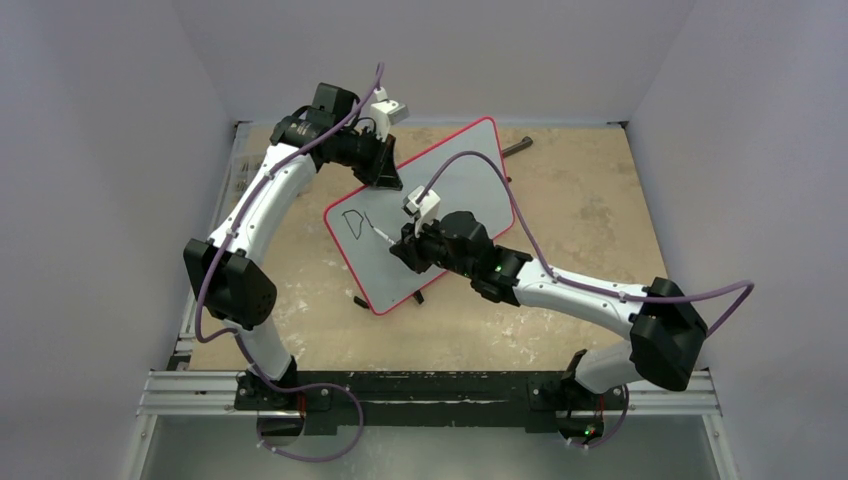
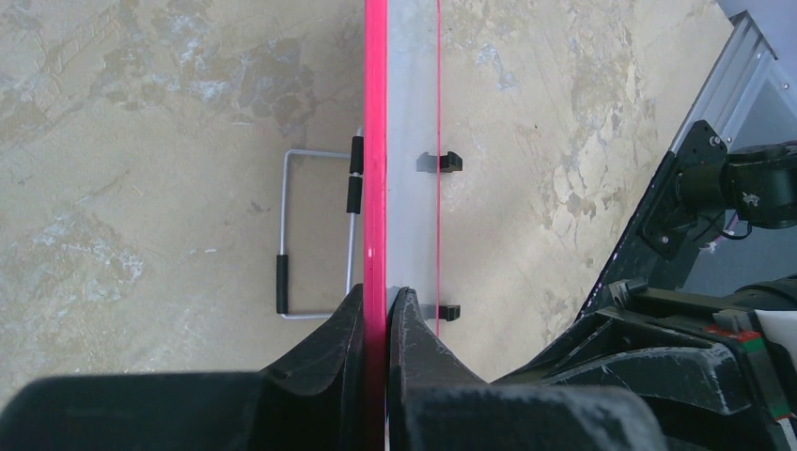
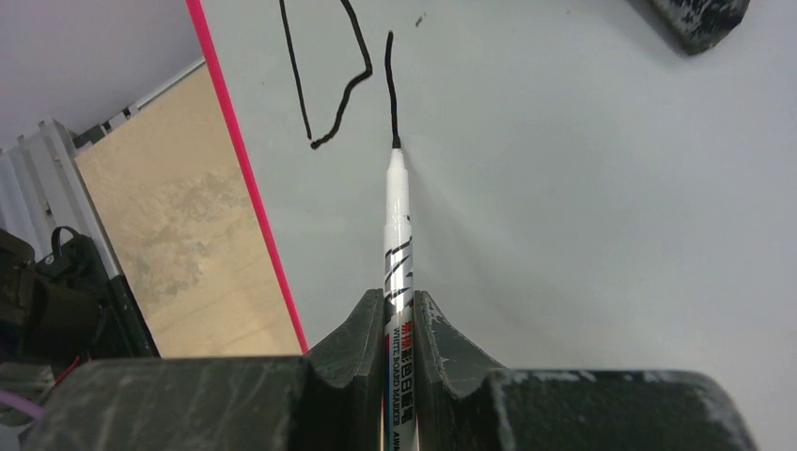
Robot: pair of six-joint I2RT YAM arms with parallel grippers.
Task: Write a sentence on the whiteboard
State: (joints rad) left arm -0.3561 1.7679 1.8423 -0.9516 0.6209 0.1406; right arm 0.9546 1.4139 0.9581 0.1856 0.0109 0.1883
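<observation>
Right gripper (image 3: 399,303) was clamped tight on the whiteboard marker (image 3: 398,216), its tip touching the whiteboard (image 3: 583,207) at the foot of a short stroke. The sentence (image 1: 353,224) sat just beyond the fingers: only a "D" and that one line. Farther off, left gripper (image 2: 378,303) pinched the board's red rim (image 2: 375,141). A wire stand (image 2: 281,282) behind the board was partly cut off by its finger.

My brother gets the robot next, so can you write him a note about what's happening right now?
Left gripper: shut on the red rim of the whiteboard, which sits angled mid-table.
Right gripper: shut on the marker, tip touching the board.
Done: the sentence has a "D" and one stroke of the next letter.
Left: the rest of the sentence.
</observation>
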